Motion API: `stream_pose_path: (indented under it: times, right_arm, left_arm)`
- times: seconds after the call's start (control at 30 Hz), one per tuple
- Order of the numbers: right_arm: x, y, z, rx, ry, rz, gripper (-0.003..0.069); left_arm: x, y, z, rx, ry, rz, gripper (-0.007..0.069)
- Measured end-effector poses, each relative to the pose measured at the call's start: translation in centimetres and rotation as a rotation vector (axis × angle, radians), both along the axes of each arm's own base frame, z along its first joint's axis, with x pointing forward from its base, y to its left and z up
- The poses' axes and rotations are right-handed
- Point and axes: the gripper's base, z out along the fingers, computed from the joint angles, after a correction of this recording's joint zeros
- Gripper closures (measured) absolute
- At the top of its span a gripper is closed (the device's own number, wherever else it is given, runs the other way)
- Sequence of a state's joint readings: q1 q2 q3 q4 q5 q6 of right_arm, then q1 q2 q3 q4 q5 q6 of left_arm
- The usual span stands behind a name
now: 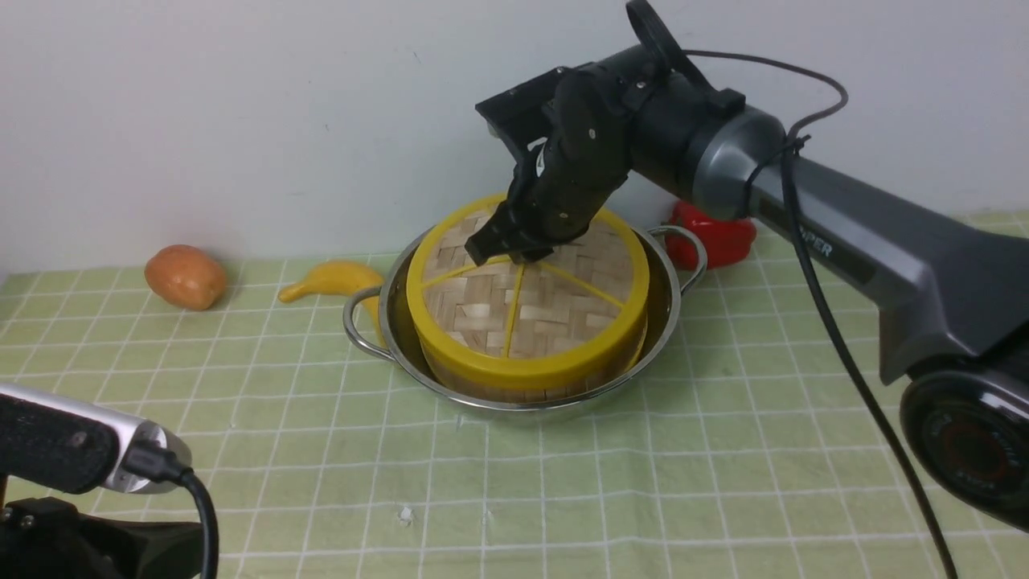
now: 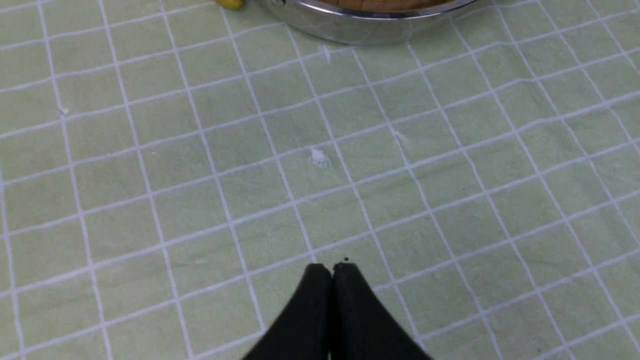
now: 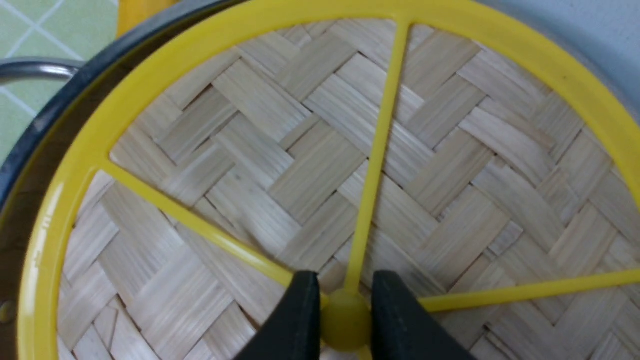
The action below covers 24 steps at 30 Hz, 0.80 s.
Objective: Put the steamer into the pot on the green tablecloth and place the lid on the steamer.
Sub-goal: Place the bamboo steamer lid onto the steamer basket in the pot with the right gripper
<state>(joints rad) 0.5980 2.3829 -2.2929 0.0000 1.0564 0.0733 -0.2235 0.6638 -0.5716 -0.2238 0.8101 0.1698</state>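
Note:
The steel pot [image 1: 671, 301] stands on the green tablecloth [image 1: 723, 450]. The steamer [image 1: 514, 388] sits inside it, only its bamboo wall showing under the lid [image 1: 555, 314]. The woven lid with yellow rim and spokes lies on top of the steamer. My right gripper [image 1: 508, 251] is over the lid's centre, its two fingers shut on the yellow centre knob [image 3: 345, 320]; the lid fills the right wrist view [image 3: 310, 165]. My left gripper [image 2: 332, 270] is shut and empty, high over bare cloth [image 2: 200, 175] in front of the pot [image 2: 360, 27].
A potato [image 1: 185, 276] and a yellow banana [image 1: 331, 280] lie left of the pot near the back wall. A red pepper [image 1: 715, 237] sits behind the pot's right handle. A small white crumb [image 1: 406, 515] lies on the cloth in front.

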Motion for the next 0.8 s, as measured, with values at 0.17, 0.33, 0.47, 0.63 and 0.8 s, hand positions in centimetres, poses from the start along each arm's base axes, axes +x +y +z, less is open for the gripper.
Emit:
stream_pose_path:
  times: [0.17, 0.33, 0.47, 0.63, 0.8]
  right_arm:
    - [0.1, 0.0, 0.0, 0.003, -0.004, 0.000, 0.0516]
    - [0.1, 0.0, 0.0, 0.003, -0.004, 0.000, 0.0516]
    - [0.0, 0.0, -0.1, 0.001, -0.001, 0.000, 0.0512]
    - [-0.1, -0.1, -0.2, -0.014, 0.020, 0.000, 0.0409]
    - [-0.7, -0.5, 1.8, -0.008, 0.015, -0.004, 0.0231]
  left_arm:
    - [0.0, 0.0, 0.0, 0.000, 0.000, 0.000, 0.0636]
    - [0.0, 0.0, 0.0, 0.000, 0.000, 0.000, 0.0633]
    - [0.0, 0.0, 0.0, 0.000, 0.000, 0.000, 0.0633]
    - [0.0, 0.0, 0.0, 0.000, 0.000, 0.000, 0.0633]
    - [0.1, 0.0, 0.1, -0.003, -0.014, 0.003, 0.0622]
